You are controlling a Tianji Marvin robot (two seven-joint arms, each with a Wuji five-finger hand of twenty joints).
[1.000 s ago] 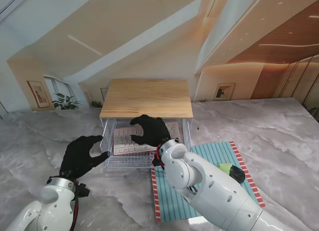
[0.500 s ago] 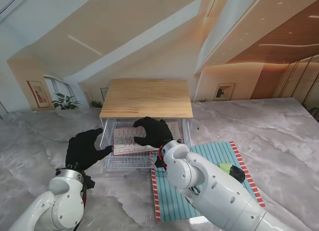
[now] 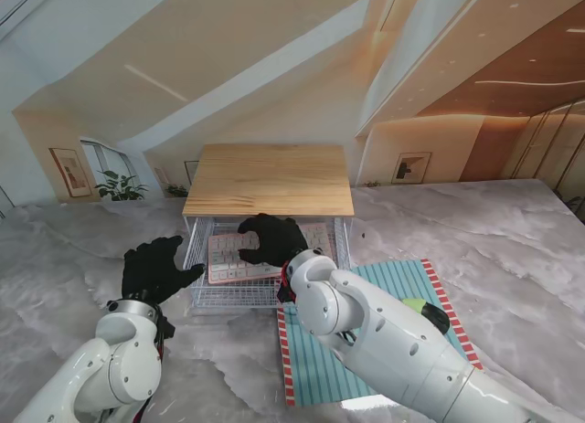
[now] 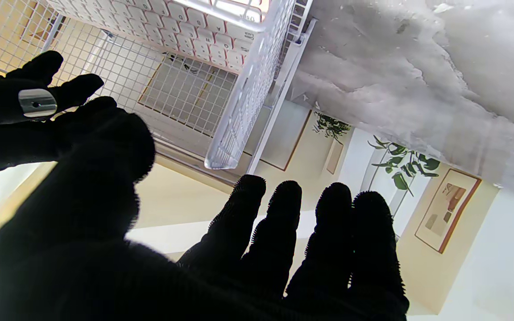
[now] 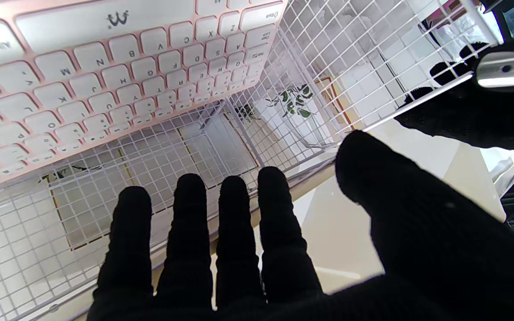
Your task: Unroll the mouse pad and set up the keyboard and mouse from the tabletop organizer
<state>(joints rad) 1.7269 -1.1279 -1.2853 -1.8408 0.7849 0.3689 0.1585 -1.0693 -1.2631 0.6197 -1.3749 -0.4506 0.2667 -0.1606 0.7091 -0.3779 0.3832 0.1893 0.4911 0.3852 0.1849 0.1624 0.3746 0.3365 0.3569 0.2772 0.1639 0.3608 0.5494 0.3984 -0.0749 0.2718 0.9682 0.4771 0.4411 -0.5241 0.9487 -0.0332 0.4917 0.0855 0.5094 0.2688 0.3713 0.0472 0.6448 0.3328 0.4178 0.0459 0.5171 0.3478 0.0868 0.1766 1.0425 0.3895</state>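
The pink and white keyboard [image 3: 224,257] [image 4: 194,26] [image 5: 83,80] lies in the white wire drawer [image 3: 233,297] [image 4: 239,120], which is pulled out from under the organizer's wooden top [image 3: 270,178]. My right hand [image 3: 270,238] [image 5: 239,249] hovers over the keyboard's middle, open with fingers straight and nothing in it. My left hand [image 3: 160,268] [image 4: 105,223] is open at the drawer's left front corner, fingertips close to the wire. The teal striped mouse pad [image 3: 393,281] lies flat on my right, partly hidden by the right arm. A green and black mouse [image 3: 427,314] rests on it.
The table top is grey marble [image 3: 512,259]. My bulky white right forearm [image 3: 384,350] crosses over the mouse pad. The organizer stands at the far middle of the table, with its drawer open toward me.
My left hand has moved in toward the drawer's left front corner. My right hand has shifted slightly left over the keyboard. The keyboard stays in the drawer.
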